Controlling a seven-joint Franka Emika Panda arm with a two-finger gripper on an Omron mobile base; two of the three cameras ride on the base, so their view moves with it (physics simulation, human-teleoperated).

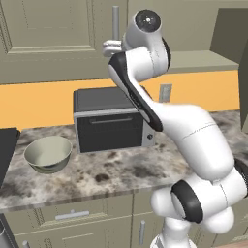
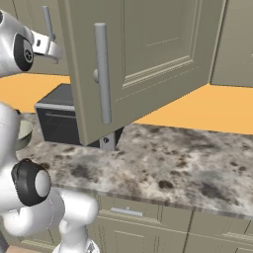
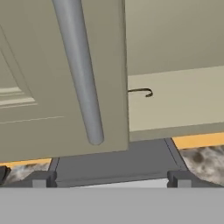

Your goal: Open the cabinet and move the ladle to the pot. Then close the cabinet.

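The cabinet has its left door shut and its right door swung wide open toward me. My gripper is raised at the left door's long silver handle, near the handle's lower end. It is open and grips nothing. On the bare shelf inside lies a thin dark hooked piece; I cannot tell whether it belongs to the ladle. The pot is out of view.
A black toaster oven stands on the marbled counter under the cabinet. A grey-green bowl sits to its left, beside a dark appliance edge. The open door's handle hangs out over the counter.
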